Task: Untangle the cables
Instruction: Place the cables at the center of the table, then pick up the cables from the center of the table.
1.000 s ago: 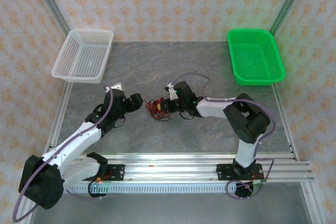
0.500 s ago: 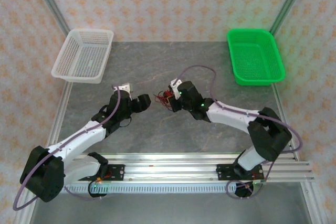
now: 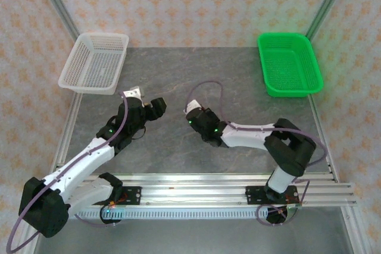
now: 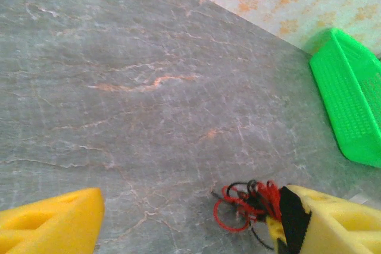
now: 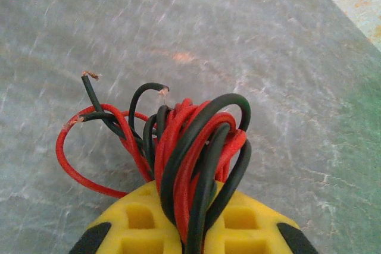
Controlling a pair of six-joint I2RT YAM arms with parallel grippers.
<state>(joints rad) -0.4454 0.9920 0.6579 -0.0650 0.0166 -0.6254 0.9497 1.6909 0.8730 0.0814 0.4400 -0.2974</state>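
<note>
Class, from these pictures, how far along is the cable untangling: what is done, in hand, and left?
Done: nothing separated; the cables form one red-and-black knot. In hand: the right gripper is shut on that bundle; the left gripper is open, gripping nothing. Left: all the pulling apart.

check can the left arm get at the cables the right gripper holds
Probably yes. The right gripper is shut on the cables, loops sticking out past its fingertips. The left gripper is open and close by, table alone between them; the loops sit beside one of its fingers, not between.
</note>
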